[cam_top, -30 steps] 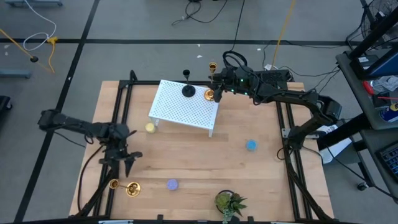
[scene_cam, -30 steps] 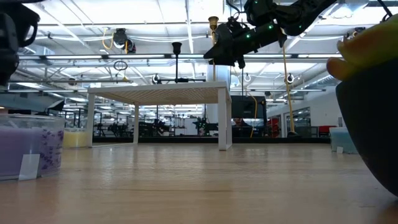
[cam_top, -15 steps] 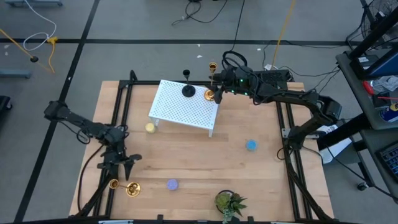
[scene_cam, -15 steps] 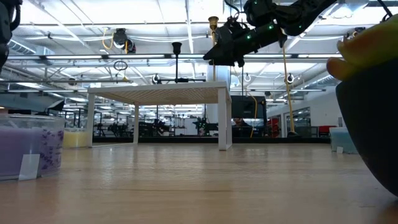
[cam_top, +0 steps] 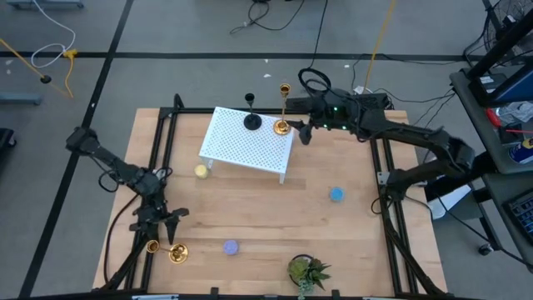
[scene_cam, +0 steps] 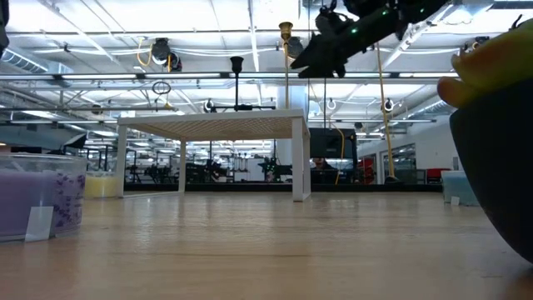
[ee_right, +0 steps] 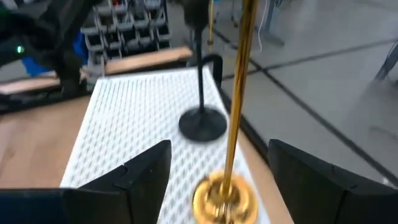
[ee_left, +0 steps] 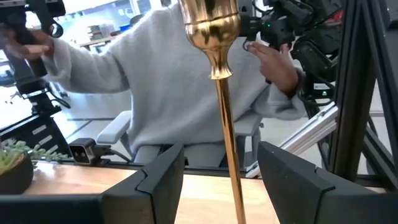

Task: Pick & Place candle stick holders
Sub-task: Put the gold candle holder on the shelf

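A gold candlestick [cam_top: 282, 125] and a shorter black one [cam_top: 251, 121] stand on their round bases on the white perforated rack [cam_top: 241, 146]; both also show in the low view [scene_cam: 286, 67] [scene_cam: 237, 83]. My right gripper [cam_top: 303, 132] is open just to the right of the gold one, whose stem [ee_right: 235, 124] rises ahead of the parted fingers, apart from them. A second gold candlestick [cam_top: 175, 252] stands at the near left. My left gripper [cam_top: 162, 223] is open right behind it; its stem [ee_left: 227, 155] stands between the fingers, untouched.
A yellow puck [cam_top: 201, 171], a blue puck [cam_top: 336, 194] and a purple puck [cam_top: 231, 247] lie on the wooden table. A potted plant [cam_top: 306, 271] stands at the near edge. A person in a grey sweater [ee_left: 161, 81] shows beyond the table in the left wrist view.
My right gripper has let go of the gold candlestick on the rack and drawn back toward the table's right; the candlestick stays standing. My left gripper has gone toward the near edge, toward the gold candlestick at the near left.
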`<move>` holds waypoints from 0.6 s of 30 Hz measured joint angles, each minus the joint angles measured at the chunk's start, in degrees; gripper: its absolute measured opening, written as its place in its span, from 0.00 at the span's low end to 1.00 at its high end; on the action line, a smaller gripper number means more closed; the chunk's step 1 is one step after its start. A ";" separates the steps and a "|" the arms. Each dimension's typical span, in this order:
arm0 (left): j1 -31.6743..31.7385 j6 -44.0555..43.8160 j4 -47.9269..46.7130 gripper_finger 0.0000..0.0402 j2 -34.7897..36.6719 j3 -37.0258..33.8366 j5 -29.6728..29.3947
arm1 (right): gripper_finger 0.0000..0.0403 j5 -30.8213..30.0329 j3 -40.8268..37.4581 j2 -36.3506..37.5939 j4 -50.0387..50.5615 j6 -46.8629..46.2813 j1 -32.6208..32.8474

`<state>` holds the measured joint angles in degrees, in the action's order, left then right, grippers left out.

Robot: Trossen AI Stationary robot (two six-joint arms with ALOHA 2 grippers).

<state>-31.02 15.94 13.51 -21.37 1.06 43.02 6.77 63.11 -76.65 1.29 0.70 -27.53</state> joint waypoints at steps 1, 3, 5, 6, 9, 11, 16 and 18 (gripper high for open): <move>-0.40 -0.23 0.04 0.53 -0.01 0.00 -0.52 | 0.66 -0.06 0.00 0.80 2.16 -0.10 0.31; -1.19 -0.95 0.15 0.53 0.00 0.00 -1.86 | 0.65 -0.05 0.00 2.57 6.46 -1.83 0.98; -1.94 -1.52 0.38 0.53 -0.01 0.00 -3.77 | 0.65 0.36 0.00 3.86 9.53 -4.16 1.83; -2.29 -1.58 0.57 0.53 -0.01 0.00 -4.65 | 0.65 0.73 0.00 4.41 10.76 -4.66 2.32; -3.30 -1.81 2.19 0.53 -0.30 0.00 -5.80 | 0.65 0.79 -0.02 5.75 13.07 -4.89 4.05; -4.09 -2.45 3.16 0.53 -1.20 0.00 -5.86 | 0.65 0.80 -0.02 6.34 13.53 -4.50 5.08; -6.07 -3.16 7.20 0.53 -5.57 0.00 -7.09 | 0.65 0.78 -0.02 6.74 13.60 -4.50 7.01; -6.79 -3.00 10.10 0.53 -7.88 0.01 -8.82 | 0.65 0.78 -0.02 6.72 13.61 -4.47 7.32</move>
<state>-37.82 12.94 23.62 -29.25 1.07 34.20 7.55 63.09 -69.93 14.90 -3.77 -20.21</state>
